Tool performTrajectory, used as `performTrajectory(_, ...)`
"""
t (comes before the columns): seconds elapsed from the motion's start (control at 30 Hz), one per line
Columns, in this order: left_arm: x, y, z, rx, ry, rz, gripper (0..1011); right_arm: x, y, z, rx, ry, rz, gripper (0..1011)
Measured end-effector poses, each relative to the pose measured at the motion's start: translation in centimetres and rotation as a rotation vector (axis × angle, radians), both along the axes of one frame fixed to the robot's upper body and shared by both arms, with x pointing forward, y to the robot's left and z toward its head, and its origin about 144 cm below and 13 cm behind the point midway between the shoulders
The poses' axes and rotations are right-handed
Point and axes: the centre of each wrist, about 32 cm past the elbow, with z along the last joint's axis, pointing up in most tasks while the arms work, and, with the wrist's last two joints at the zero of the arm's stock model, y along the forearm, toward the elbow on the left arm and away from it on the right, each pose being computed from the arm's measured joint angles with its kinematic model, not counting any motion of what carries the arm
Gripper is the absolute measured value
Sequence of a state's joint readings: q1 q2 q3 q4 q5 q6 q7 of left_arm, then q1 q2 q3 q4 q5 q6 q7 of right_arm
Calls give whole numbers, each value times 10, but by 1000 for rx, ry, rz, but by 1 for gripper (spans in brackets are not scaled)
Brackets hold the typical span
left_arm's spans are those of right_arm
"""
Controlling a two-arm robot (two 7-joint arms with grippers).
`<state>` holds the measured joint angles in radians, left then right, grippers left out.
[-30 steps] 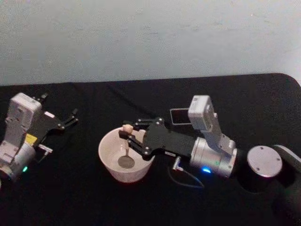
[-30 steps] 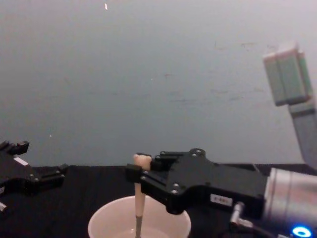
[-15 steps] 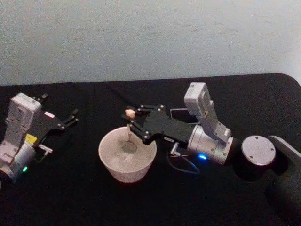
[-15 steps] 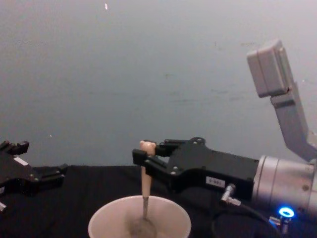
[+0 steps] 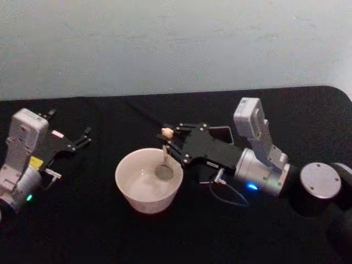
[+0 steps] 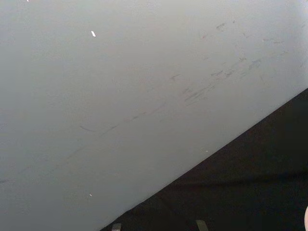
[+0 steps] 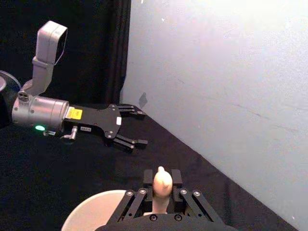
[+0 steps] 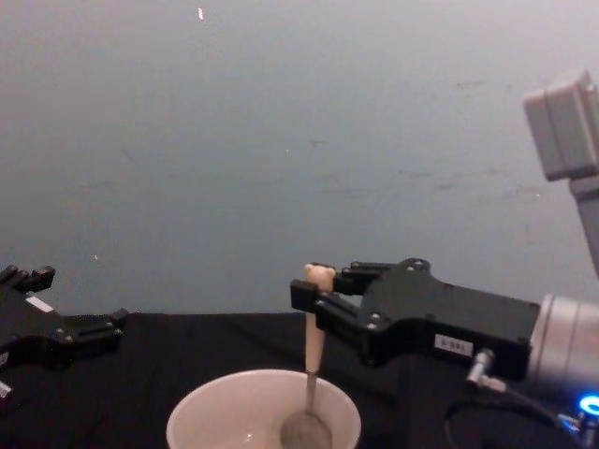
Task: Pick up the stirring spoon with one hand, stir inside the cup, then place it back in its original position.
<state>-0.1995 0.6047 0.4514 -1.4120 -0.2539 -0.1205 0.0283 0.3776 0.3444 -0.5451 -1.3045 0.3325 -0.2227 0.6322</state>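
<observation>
The left tool [image 5: 70, 123] sits on the black worktop [image 5: 82, 231], well to the left of the cup [image 5: 124, 165]. Its 2 fingers are spread wide apart and nothing is in them. The chest view shows it low and left of the cup [image 8: 187, 421] too, with the left tool [image 8: 75, 299] empty. From the right wrist view, the left tool [image 7: 143, 128] lies far beyond the cup [image 7: 91, 214].

The cup is round and cream, and it stands on the worktop.

The spoon [image 5: 165, 157] stands almost straight up inside the cup, in its right half. Its shiny round end is down low in the cup. Its little bear knob sticks up above the rim. I cannot tell if the round end touches the bottom.

The right tool [image 5: 168, 137] reaches in from the right of the cup, above its right rim. It is clenched on the spoon [image 8: 314, 346], just under the knob. The right wrist view shows the spoon [image 7: 161, 183] pinched between the 2 black fingers [image 7: 148, 179].

A dark holder [image 5: 225, 133] peeks out behind the right tool, to the right of the cup.
</observation>
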Motion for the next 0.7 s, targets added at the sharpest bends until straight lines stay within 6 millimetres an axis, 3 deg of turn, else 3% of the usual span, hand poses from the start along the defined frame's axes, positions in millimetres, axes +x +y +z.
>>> performTrajectory(0.37,0,0,0,0,0,0,1001,-18,-5,1,12,19,43,215)
performTrajectory(0.7,0,0,0,0,0,0,1001,-25,10,0,20,34,116,215)
